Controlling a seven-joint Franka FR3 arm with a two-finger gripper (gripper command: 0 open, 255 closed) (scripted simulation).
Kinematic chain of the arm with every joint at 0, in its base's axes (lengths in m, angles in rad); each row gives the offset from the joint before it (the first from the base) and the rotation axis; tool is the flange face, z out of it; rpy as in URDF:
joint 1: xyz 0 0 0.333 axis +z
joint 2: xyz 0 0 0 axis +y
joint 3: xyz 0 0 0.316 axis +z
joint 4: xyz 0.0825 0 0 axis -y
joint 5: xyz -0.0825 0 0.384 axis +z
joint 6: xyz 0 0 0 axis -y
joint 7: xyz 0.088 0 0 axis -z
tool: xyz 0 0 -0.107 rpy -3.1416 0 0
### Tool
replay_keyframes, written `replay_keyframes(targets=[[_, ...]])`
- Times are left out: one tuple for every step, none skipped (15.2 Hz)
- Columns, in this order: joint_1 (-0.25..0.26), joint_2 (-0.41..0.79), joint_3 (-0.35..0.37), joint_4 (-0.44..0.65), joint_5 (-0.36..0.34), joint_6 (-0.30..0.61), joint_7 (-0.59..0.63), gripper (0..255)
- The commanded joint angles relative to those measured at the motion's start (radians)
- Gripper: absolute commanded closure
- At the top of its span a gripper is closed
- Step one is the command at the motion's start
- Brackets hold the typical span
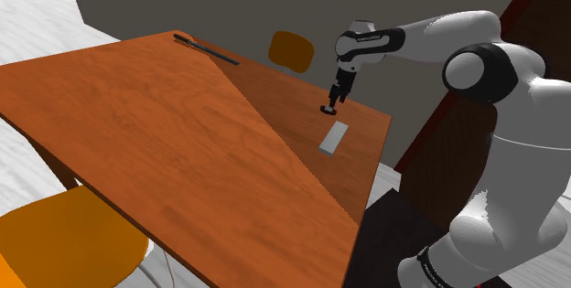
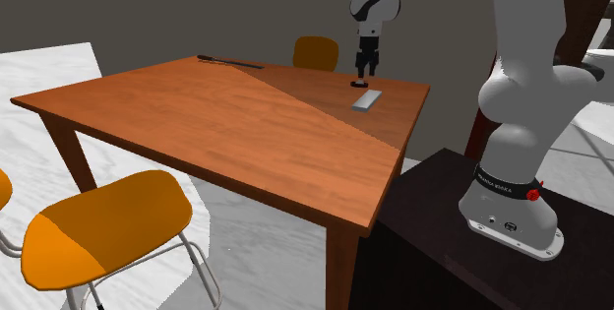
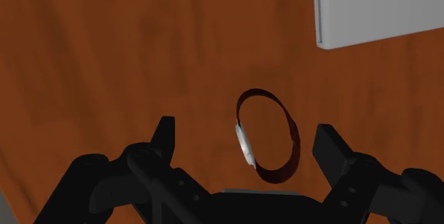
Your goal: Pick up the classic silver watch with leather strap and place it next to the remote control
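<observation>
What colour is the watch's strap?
The watch strap is dark reddish-brown, seen best in the wrist view.

The watch (image 3: 245, 143) is sitting on the brown table (image 1: 183, 140). Its dark red strap is making a closed ring, with the small silver face on one side. The remote control (image 3: 377, 6), a flat pale grey bar, is lying near it, not touching.
</observation>
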Motion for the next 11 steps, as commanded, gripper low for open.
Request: replay_keyframes(targets=[[-0.001,-0.009,-0.001,0.037,-0.001,-0.046,0.000,0],[-0.002,-0.013,-0.001,0.065,-0.001,-0.078,0.001,0],[-0.002,-0.015,-0.001,0.088,-0.001,-0.103,0.001,0],[-0.002,-0.015,-0.001,0.088,-0.001,-0.103,0.001,0],[-0.002,-0.015,-0.001,0.088,-0.001,-0.103,0.001,0],[-0.002,-0.015,-0.001,0.088,-0.001,-0.103,0.001,0],[-0.002,-0.015,-0.001,0.088,-0.001,-0.103,0.001,0],[-0.002,-0.015,-0.001,0.088,-0.001,-0.103,0.001,0],[-0.002,-0.015,-0.001,0.088,-0.001,-0.103,0.001,0],[-0.002,-0.015,-0.001,0.088,-0.001,-0.103,0.001,0],[-0.002,-0.015,-0.001,0.088,-0.001,-0.103,0.001,0]])
